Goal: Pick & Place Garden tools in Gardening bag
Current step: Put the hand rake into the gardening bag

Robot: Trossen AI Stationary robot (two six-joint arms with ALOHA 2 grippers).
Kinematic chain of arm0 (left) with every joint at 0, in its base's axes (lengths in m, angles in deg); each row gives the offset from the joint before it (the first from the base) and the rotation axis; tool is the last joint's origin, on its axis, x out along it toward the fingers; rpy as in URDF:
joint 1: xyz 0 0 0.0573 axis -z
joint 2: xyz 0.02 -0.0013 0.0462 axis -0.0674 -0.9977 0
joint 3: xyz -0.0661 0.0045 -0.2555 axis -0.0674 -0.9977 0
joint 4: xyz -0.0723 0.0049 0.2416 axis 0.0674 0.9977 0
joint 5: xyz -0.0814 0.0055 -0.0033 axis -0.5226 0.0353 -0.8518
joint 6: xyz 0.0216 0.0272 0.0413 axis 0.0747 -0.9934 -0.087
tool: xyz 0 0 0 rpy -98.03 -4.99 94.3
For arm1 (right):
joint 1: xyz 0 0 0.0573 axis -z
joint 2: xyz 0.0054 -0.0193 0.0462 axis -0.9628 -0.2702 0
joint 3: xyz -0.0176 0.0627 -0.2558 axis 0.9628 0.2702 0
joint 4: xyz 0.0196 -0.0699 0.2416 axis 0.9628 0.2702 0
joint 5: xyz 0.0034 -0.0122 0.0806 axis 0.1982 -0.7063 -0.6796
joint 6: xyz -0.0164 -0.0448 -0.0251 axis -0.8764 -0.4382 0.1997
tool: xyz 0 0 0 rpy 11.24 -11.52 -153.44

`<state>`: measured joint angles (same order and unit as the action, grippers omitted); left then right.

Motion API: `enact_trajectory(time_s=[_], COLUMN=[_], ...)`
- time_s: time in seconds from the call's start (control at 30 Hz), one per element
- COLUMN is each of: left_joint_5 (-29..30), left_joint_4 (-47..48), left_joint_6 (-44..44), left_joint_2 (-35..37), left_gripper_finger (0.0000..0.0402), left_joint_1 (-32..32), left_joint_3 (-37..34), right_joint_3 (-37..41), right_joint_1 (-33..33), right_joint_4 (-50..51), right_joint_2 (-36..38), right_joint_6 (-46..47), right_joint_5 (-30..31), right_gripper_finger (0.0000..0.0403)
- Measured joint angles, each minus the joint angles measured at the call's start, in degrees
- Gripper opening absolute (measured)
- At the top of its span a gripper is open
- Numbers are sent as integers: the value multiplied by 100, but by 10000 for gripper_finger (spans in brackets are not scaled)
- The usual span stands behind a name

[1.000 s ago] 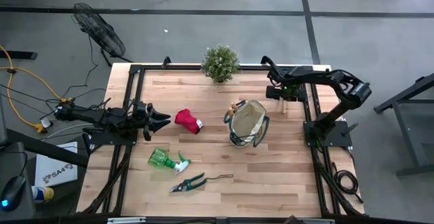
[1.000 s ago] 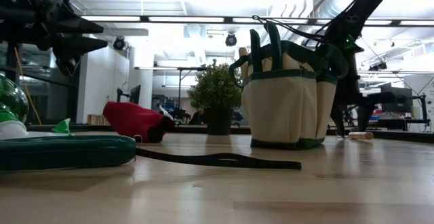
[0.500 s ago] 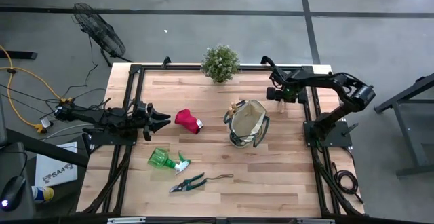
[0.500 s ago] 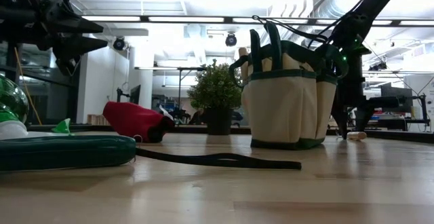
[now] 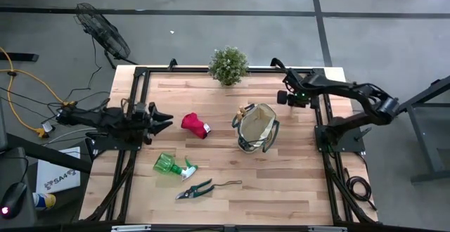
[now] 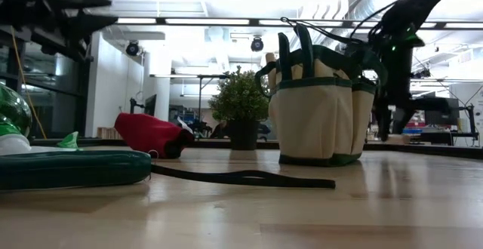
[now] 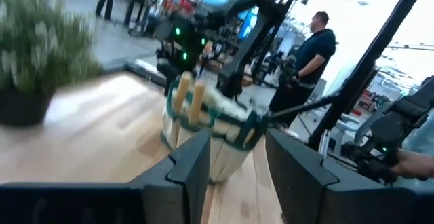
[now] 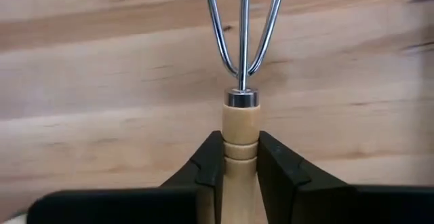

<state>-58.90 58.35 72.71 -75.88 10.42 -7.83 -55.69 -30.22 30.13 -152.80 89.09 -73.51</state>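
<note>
Small rake [image 8: 243,81]: a light, rigid tool with a smooth turned wooden handle, a metal ferrule and thin wire tines. I judge it stiff and not fragile, though the tines could snag the fabric rim of the bag. The varnished handle looks slippery, so the best hold is on the handle just behind the ferrule, which is where I have it.

My right end effector [image 8: 241,163] has its two fingers pressed against opposite sides of the handle, pinching it with no visible gap; the tines project forward over bare bench [image 5: 211,112] planks. In the high view this end effector [image 5: 292,96] sits near the bench's far right corner, beside and beyond the gardening bag [image 5: 256,127], which stands upright and already shows wooden handles at its rim.

My left end effector [image 5: 160,118] waits at the left edge, its fingers [image 7: 190,173] spread apart and empty, aimed across the bench toward the bag.

Remaining tools lie on the bench: the red glove [image 5: 195,125] just ahead of the left end effector, and the green spray bottle [image 5: 173,165] and pruners [image 5: 197,189] nearer the front. The potted plant [image 5: 228,65] stands at the far edge.
</note>
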Motion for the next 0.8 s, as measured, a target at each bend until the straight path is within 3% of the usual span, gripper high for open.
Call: enact_trajectory(time_s=[0.2,0.4,0.57,0.8], left_joint_5=[36,161,205,219], left_joint_4=[-22,-25,-456,-1094], left_joint_6=[-995,-2100,-2906,-4384], left_joint_2=[-199,-967,-2010,-3904], left_gripper_finger=[140,140,140,140], left_joint_1=[0,0,-2,0], left_joint_3=[466,966,1453,2471], right_joint_3=[-11,-22,-22,-33], right_joint_1=[-221,-421,-573,-1041], right_joint_4=[-44,-68,-169,-1272], right_joint_2=[975,2020,2748,3520], right_joint_6=[352,787,1042,1654], right_joint_5=[-284,-819,-1338,-1434], right_gripper_finger=[50,50,50,50])
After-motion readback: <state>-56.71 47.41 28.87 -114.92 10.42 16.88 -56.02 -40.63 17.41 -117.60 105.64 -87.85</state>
